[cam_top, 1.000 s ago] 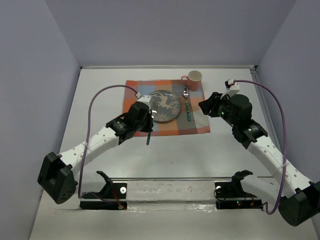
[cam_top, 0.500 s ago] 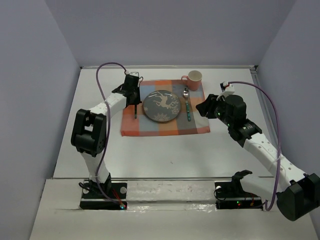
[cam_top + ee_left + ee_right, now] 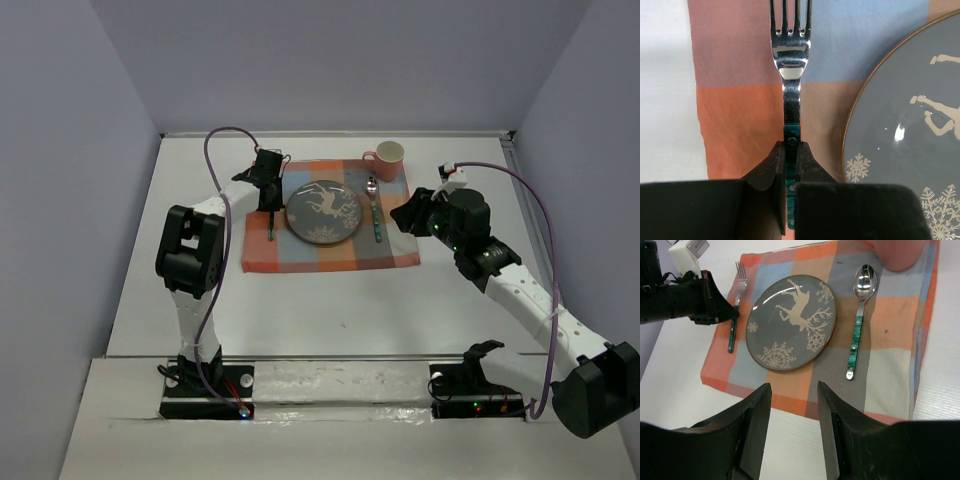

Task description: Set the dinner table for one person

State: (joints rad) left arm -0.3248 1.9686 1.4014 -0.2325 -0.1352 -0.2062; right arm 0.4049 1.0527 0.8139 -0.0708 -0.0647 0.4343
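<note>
The left pincer [image 3: 268, 203] is clenched on the fork [image 3: 270, 224], gripping the green handle just below the steel neck, with the jaws pinching it from either side. The fork's long axis runs from the near edge of the worktop [image 3: 300, 310] towards the far edge. Its tines point to the far edge and its handle end comes back under the wrist. It sits over the left strip of the mat [image 3: 300, 255], just beside the plate [image 3: 323, 211] and roughly parallel to the spoon [image 3: 375, 215] on the plate's other side. A cup [image 3: 388, 155] stands at the mat's far right corner.

From the wrist view the fork [image 3: 790, 75] looks level with the cloth, but I cannot tell whether it rests on it or hangs just above.

The left arm rises steeply from its base at the near edge, then reaches out towards the far edge, with its wrist tipped down over the mat. The right pincer [image 3: 405, 218] is spread and grasps nothing. It hovers off the mat's right edge, well apart from the fork, so this piece belongs to the left arm.

To my eye the setting is nearly complete. What remains is to let go and lift straight up, so that the fork does not swing out of line.
</note>
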